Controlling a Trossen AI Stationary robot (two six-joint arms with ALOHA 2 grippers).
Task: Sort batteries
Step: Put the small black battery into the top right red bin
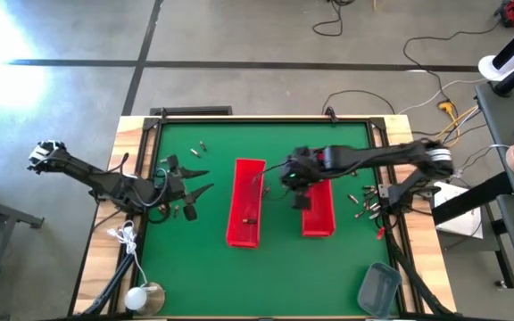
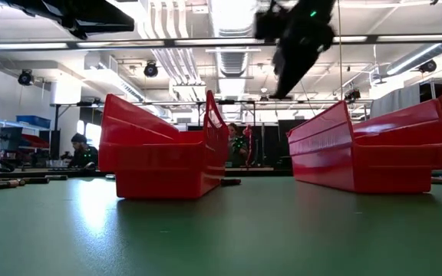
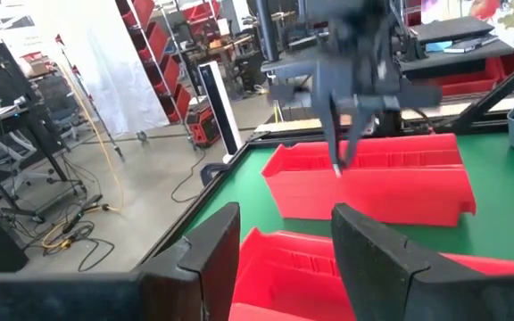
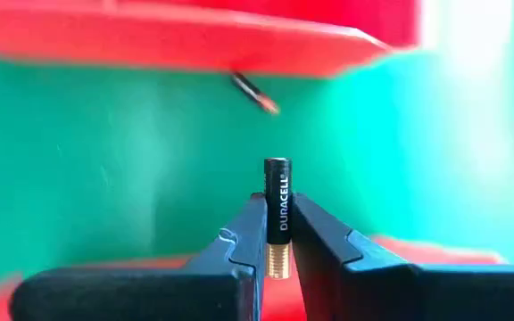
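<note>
battery held aloft between two bins: drop risks and bin contents

high view. right pincer (image 1: 298, 181) hangs between the two red bins, the left bin (image 1: 247, 203) on one side of it and the right bin (image 1: 318, 209) touching or just under its other side. left bin: one small dark battery (image 1: 249, 220) lies inside, toward its near end; the rest looks bare. right bin: contents mostly hidden by the arm. loose batteries (image 1: 361, 203) lie on the green table (image 1: 203, 267) well beyond the right bin from the pincer; more sit near the left pincer (image 1: 192, 185), which waits over the table's left side. a grey tray (image 1: 378, 287) stands at the near right corner, contents not legible.

low view. right pincer (image 2: 284, 84) hangs high, above the gap between the bins, nearer the right bin's rim. neither bin's inside shows from this level.

left wrist view. left pincer (image 3: 284, 259), fingers spread, nothing between them; the nearer bin below it shows no battery in the part seen.

right wrist view. right pincer (image 4: 275, 234) is pressed together on an upright battery (image 4: 277, 205), pinched near its gold lower end, with most of the black body standing proud above the fingers. judgement: so low a grip could let it pivot or slip out. released here, it would likely land on table between the bins, or clip a rim and bounce. another battery (image 4: 255, 93) lies on the table ahead, just beside a bin edge.
</note>
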